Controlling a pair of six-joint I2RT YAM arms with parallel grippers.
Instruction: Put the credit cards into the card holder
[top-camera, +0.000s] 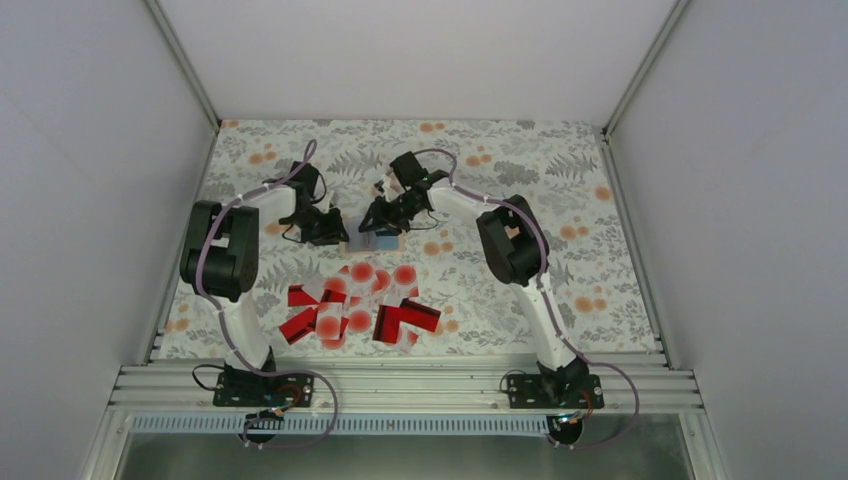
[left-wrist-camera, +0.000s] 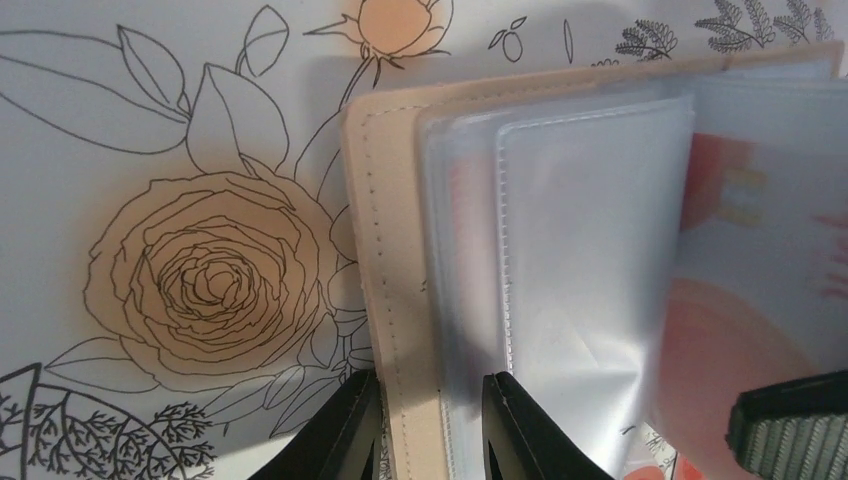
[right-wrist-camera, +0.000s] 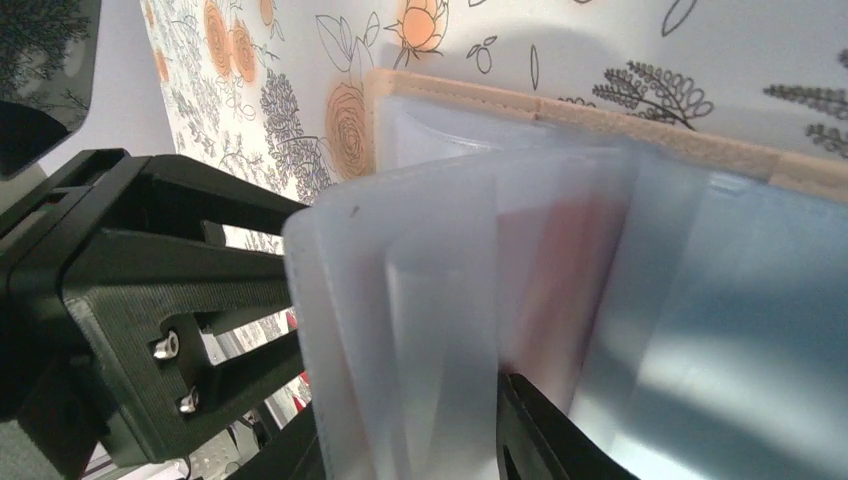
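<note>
Small flat tan leather-like card holder (top-camera: 368, 240) lies open at the far-middle of the floral-print table cloth (top-camera: 560, 200), right btwn the two pincers, its clear plastic sleeves (left-wrist-camera: 590, 250) fanned up off the beige cover. One sleeve shows smth pale w/ a red dot behind it, prob a card, but it's blurred. Left gripper (left-wrist-camera: 425, 435) has the stitched cover edge btwn its black fingers but looks part open, not clamped on it. Right gripper (right-wrist-camera: 415, 445) is at the opp side w/ a few sleeves standing btwn its fingers; can't tell if it's pinching or just parting them. Loose credit cards (top-camera: 355, 305), glossy red ones and white ones w/ red dots, sit in a heap just on the arm-base side of the holder, approx midway btwn both arms. So the next card lies back toward the bases from either pincer. W/ the left busy at the cover edge, I'd reckon the right goes to fetch. Holder's long side seems to run left-right, not sure tho.
</note>
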